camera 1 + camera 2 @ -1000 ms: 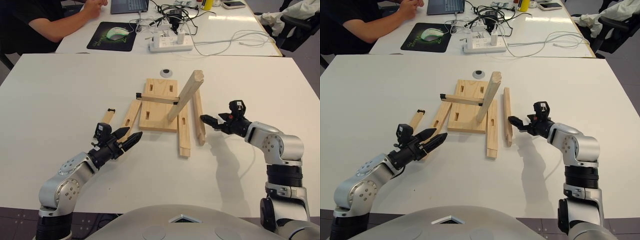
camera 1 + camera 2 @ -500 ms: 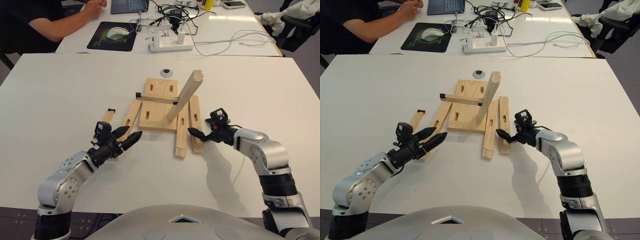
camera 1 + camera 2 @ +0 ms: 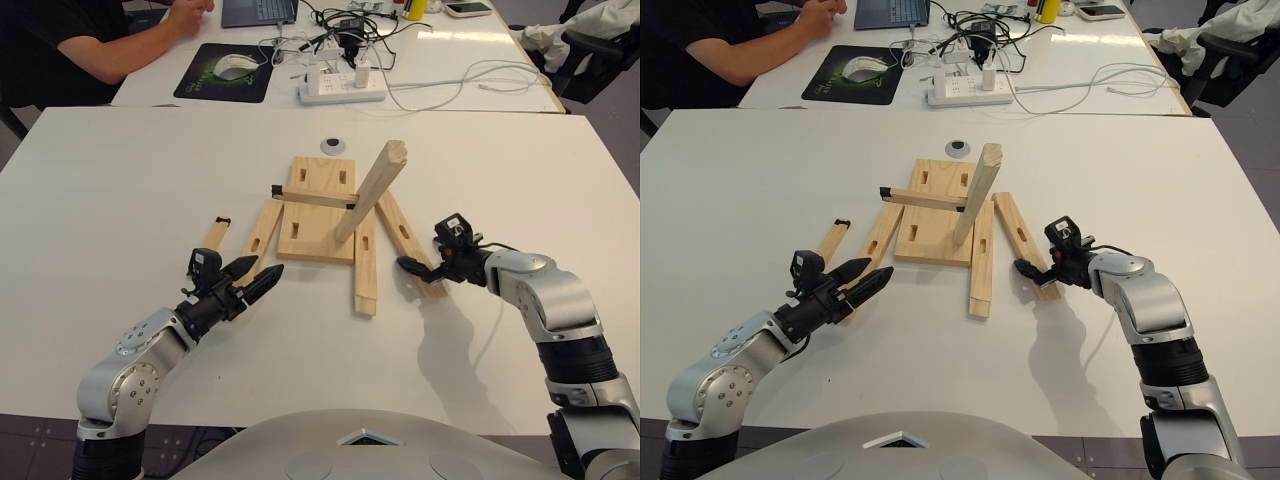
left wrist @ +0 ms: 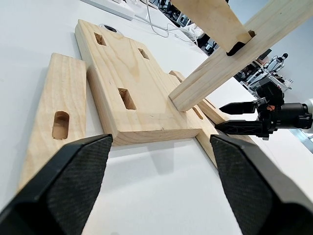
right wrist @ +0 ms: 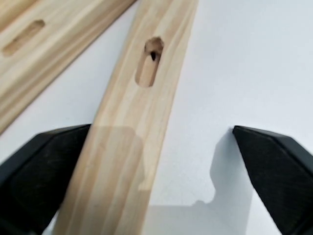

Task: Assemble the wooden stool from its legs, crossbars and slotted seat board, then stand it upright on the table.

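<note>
Running the rig remotely, here's what my feed shows. Left gripper [image 3: 268,264] hangs over the white table [image 3: 120,180], near and to the left of the seat board [image 3: 318,210]. Its fingers are spread wide with nothing between them. A short crossbar [image 3: 215,234] lies left of the seat board, and a slotted leg [image 3: 265,226] lies flat right against the board's left edge. The board itself is flat, slots facing up. Another leg [image 3: 372,190] rises tilted from the board's right edge, with a thin crossbar [image 3: 315,199] plugged into it and reaching back over the board. Just right of the board a third leg [image 3: 366,262] lies flat. A fourth leg [image 3: 410,240] lies right of that, angled away from the board. Right gripper [image 3: 420,272] is down at that leg's near end, fingers apart and straddling it, not clamped.
</note>
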You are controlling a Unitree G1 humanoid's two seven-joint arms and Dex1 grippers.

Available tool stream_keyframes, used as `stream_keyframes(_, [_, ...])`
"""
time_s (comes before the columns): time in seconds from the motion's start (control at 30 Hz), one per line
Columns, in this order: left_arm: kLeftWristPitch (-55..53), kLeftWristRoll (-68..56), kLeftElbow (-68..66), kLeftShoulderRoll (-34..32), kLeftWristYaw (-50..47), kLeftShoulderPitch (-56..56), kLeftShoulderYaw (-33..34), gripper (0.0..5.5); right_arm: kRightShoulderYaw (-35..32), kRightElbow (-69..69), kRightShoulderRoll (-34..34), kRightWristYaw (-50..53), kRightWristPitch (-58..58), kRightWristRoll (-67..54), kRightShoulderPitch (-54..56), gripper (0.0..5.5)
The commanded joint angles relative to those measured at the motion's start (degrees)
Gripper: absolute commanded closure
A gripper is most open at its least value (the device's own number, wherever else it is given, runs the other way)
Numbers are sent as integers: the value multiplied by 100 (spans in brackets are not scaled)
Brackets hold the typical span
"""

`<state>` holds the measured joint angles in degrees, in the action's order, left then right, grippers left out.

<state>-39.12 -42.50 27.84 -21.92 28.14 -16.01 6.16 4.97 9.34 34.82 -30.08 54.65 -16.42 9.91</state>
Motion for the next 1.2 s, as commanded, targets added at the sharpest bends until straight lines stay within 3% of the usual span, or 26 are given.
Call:
stream_keyframes(0.03, [-7, 23, 40, -24, -46, 26, 18, 179, 47, 314, -234, 241, 386, 2, 3, 13])
stream_keyframes(0.2, [-31, 8, 56, -56, -61, 76, 48, 179, 10, 287, -399, 531, 620, 106, -135, 13])
stream_keyframes(0.57, [11, 75, 52, -123, -70, 149, 101, 179, -43, 127, -312, 689, 572, 234, -328, 181])
stream_keyframes(0.9, [2135, 1983, -1176, 50, -1390, 1302, 948, 179, -31, -562, -387, 808, -229, 522, -387, 335])
stream_keyframes(1.0, [2254, 2029, -1658, -27, -1292, 1738, 988, 179, -409, -993, -591, 958, -560, 440, -271, 339])
stream_keyframes(1.2, [1914, 845, -1974, -118, -386, 2406, 1324, 179, -1092, -1509, -974, 1084, -1312, 201, 227, 339])
